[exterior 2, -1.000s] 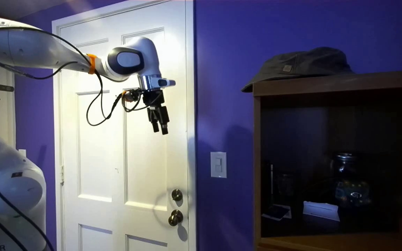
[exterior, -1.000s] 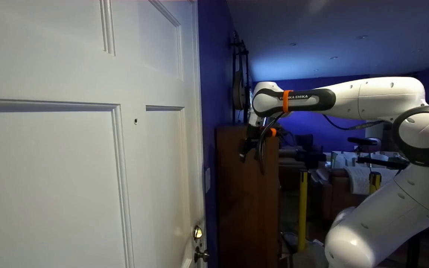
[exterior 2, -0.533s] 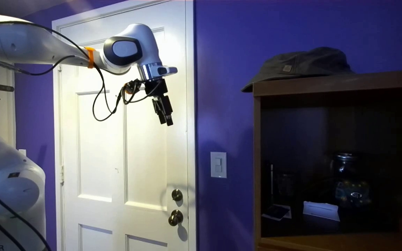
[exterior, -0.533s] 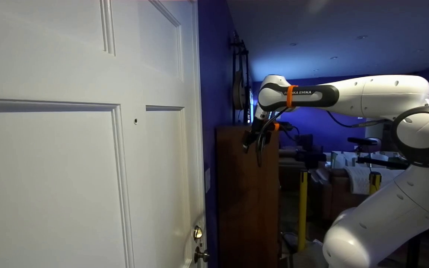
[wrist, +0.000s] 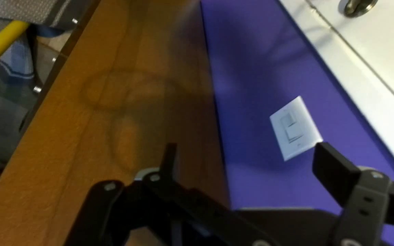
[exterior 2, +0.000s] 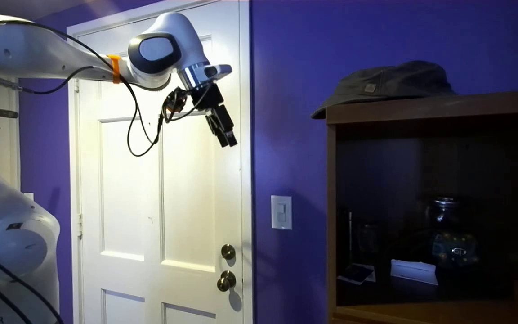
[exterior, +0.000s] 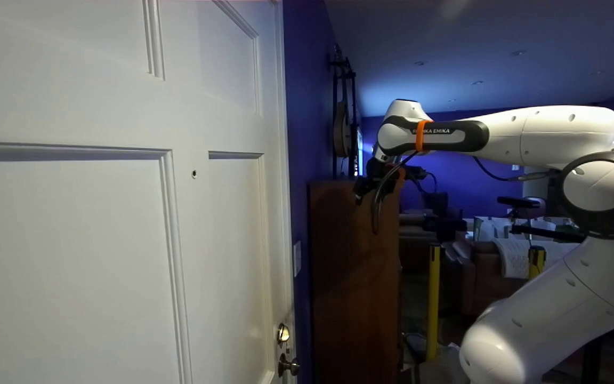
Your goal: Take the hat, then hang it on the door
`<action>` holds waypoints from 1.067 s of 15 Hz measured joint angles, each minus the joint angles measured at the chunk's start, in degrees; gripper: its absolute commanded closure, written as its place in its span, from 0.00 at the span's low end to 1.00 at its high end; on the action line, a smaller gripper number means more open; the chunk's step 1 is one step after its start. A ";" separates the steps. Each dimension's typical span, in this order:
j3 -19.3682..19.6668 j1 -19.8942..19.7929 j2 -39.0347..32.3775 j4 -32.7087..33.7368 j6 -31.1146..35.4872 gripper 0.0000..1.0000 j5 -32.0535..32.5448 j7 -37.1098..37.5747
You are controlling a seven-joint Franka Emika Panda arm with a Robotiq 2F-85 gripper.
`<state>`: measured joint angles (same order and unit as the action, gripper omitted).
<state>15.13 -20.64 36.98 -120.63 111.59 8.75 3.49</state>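
Brn cab. top (exterior 2: 439, 107) w/ hat (exterior 2: 389, 84)

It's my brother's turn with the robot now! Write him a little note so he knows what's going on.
Gripper: open, holding nothing.
Hat: on top of the brown cabinet, poking out past one edge.
Door: white, no hat hanging there.
Done: neither step yet; the gripper isn't touching the hat.
Left: take the hat, then hang it on the door.

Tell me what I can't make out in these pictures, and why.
Dark-grey brimmed fabric hat: far side, hidden by its own crown in an exterior view.
Tall white panelled door: bottom, cut off by the lower edge in both exterior views.
Boxy brown wooden cabinet: right end, cut off by an exterior view's edge.
Dark rounded jar: contents, shadowed in an exterior view.
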 measured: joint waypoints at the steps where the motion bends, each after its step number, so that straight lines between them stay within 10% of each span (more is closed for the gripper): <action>1: 0.85 -0.47 -0.13 0.81 1.99 0.00 1.34 -0.56; 8: 8.71 -0.57 -6.41 9.85 7.69 0.00 1.31 -5.85; 16: 8.71 -0.70 -7.24 10.34 7.65 0.00 1.15 -5.93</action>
<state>23.83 -21.35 29.74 -110.28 119.24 9.90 -2.44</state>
